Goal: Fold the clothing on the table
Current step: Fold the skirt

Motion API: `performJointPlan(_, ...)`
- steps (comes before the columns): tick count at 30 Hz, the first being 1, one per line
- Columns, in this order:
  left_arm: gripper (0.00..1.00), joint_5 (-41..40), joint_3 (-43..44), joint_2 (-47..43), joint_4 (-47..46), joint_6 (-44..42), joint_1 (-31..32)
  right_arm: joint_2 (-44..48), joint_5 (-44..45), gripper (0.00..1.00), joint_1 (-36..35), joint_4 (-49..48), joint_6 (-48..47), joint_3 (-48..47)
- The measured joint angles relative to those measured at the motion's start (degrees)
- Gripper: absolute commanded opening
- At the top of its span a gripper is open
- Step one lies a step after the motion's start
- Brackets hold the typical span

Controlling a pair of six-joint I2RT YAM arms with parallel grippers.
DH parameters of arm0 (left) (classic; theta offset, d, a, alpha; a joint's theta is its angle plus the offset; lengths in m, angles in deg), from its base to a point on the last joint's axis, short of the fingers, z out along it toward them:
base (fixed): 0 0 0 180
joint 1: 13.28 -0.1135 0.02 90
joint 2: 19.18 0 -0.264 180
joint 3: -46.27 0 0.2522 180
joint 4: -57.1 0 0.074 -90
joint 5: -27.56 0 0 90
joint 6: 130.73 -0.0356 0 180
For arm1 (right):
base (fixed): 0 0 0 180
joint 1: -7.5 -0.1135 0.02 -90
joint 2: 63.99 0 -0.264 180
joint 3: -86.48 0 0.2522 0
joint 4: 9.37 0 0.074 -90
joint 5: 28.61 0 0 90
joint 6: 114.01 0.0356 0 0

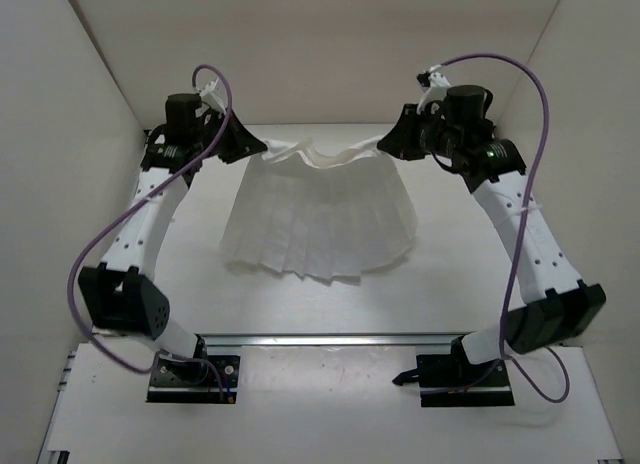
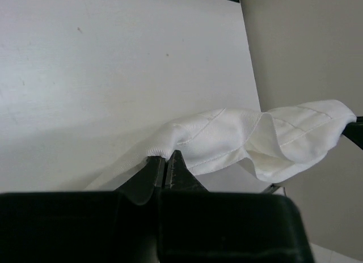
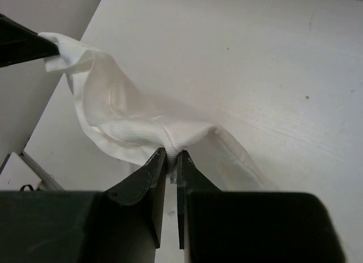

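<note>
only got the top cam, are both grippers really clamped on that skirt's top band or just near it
Observer: Left wrist view: the left gripper is shut, with the stitched edge of the white pleated skirt pinched at its tips.
Operator: and the right one
Observer: Right wrist view: the right gripper is shut on a bunched fold of the same band, with fabric caught between the fingertips.
Operator: is the band tight between them
Observer: No. Both wrist views show it slack. It rolls over on itself in a loose wave between the two grippers and looks lifted off the table.
</note>
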Motion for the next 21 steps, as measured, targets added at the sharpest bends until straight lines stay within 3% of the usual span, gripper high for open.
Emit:
performJointPlan(4,0.0,0.15,16.37,12.61,4.35,-1.55,-0.11,-9.73,1.84,0.0,-0.39,3.15,-1.68,-13.44)
performJointPlan(6,0.0,-0.24,21.59,14.69,5.6,-2.45,-0.15,-11.93,3.04,0.0,-0.59,4.17,-2.51,-18.95)
performJointPlan(11,0.0,-0.92,21.0,8.83,5.2,-3.91,-0.33,-8.87,4.44,0.01,-0.11,3.1,-3.67,-19.74)
performJointPlan(13,0.0,-1.03,12.31,2.49,0.35,-3.61,-0.33,-6.12,4.37,0.0,0.48,1.11,-3.58,-14.8)
performJointPlan(17,0.0,-0.94,-9.99,-8.37,-7.19,-1.81,0.2,-0.7,4.28,0.0,1.7,-4.09,-2.03,3.72)
performJointPlan(21,0.0,-1.09,-29.99,-7.98,-13.62,0.57,0.76,-0.7,4.07,0.0,2.54,-8.07,1.81,24.11)
